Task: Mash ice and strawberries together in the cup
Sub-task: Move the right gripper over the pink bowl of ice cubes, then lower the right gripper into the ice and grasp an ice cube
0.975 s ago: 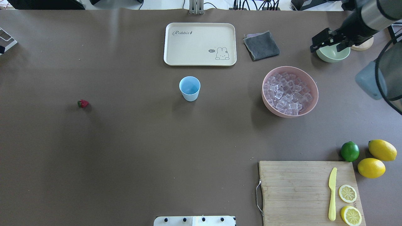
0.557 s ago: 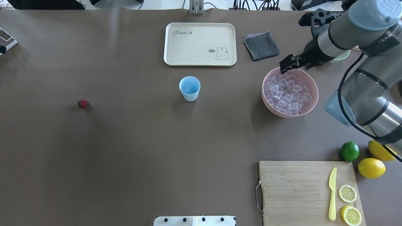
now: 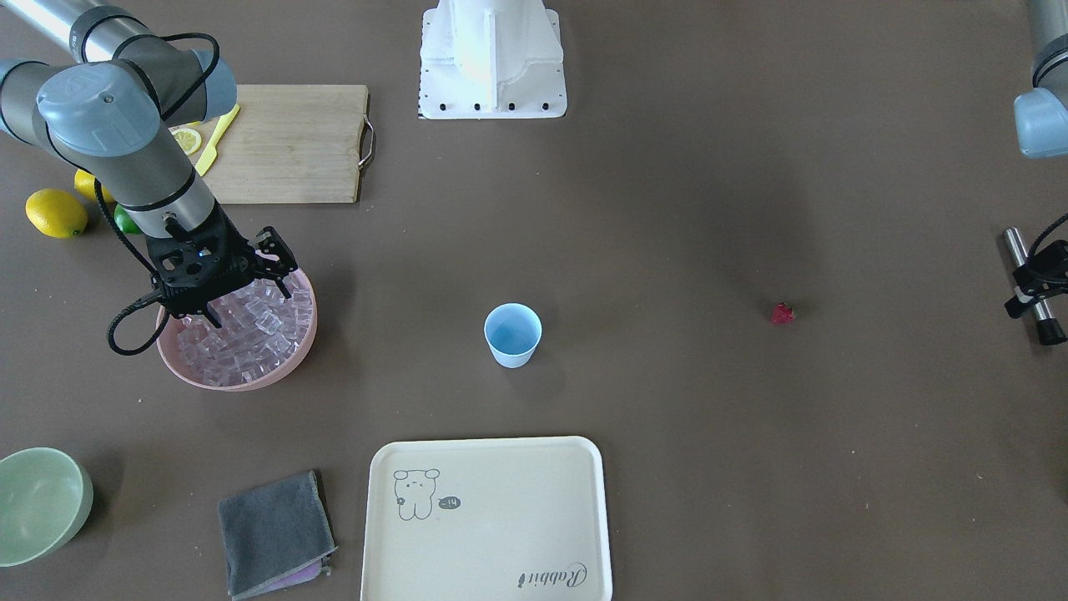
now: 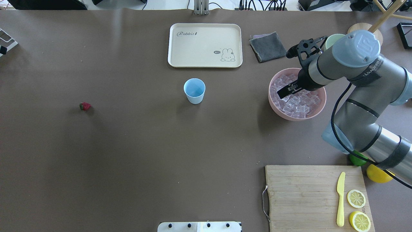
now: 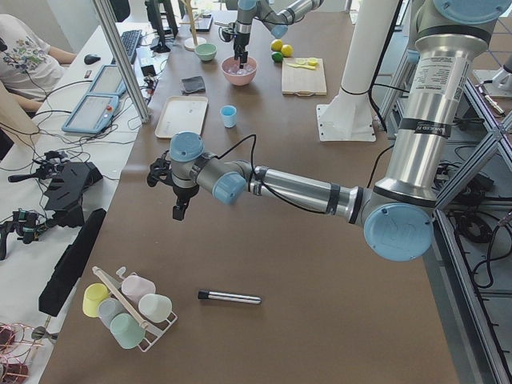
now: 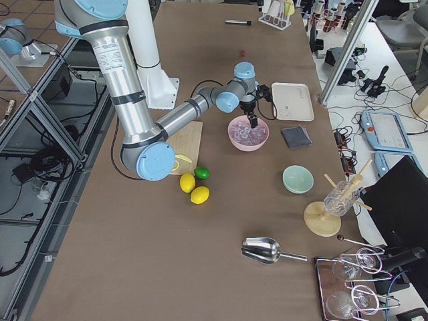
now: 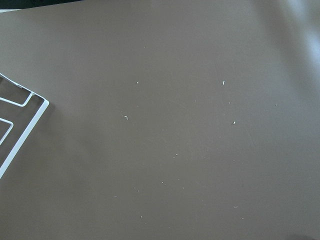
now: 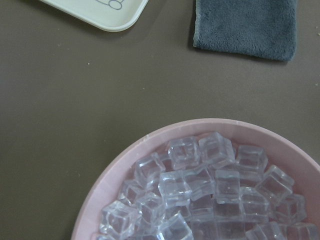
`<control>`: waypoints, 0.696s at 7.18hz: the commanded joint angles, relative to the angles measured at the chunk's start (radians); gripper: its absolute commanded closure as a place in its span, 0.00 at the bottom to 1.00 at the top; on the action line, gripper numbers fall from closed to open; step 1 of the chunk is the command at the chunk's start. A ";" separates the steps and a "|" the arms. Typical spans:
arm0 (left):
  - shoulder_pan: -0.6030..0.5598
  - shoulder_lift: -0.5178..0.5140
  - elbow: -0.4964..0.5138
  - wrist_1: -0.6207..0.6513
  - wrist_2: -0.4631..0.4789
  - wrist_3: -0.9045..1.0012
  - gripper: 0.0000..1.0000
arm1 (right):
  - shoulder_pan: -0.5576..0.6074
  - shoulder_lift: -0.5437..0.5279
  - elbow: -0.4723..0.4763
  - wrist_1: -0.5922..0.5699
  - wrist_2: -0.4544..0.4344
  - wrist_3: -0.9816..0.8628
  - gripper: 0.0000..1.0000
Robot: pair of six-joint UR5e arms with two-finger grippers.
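Note:
The pale-blue cup (image 4: 194, 91) stands upright mid-table and looks empty; it also shows in the front view (image 3: 512, 334). The ice (image 4: 299, 104) fills a pink bowl (image 4: 270, 96) to its right, seen close up in the right wrist view (image 8: 200, 190). A small red strawberry (image 4: 85, 106) lies alone far left. My right gripper (image 3: 248, 294) hangs open just over the ice, nothing between its fingers. My left gripper (image 3: 1035, 284) is at the table's left end, far from everything. It is cut off by the front view's edge and only side-on in the left view, so I cannot tell whether it is open or closed.
A cream tray (image 4: 205, 45) and grey cloth (image 4: 267, 46) lie behind the cup. A green bowl (image 3: 37, 501) sits beyond the pink bowl. A cutting board (image 4: 305, 196) carries a yellow knife and lemon halves. A metal rod (image 3: 1016, 250) lies under the left arm.
My right arm has swung from above the green bowl to over the pink bowl, and the gripper has come down close to the ice. Cup and strawberry have not moved.

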 commanded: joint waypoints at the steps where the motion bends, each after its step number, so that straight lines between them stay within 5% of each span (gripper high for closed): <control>1: 0.000 0.004 -0.007 0.000 0.004 -0.001 0.02 | 0.003 -0.010 -0.029 0.002 0.001 -0.093 0.06; 5: 0.000 0.007 -0.008 -0.002 0.002 -0.001 0.02 | -0.011 0.014 -0.055 0.022 -0.004 -0.087 0.08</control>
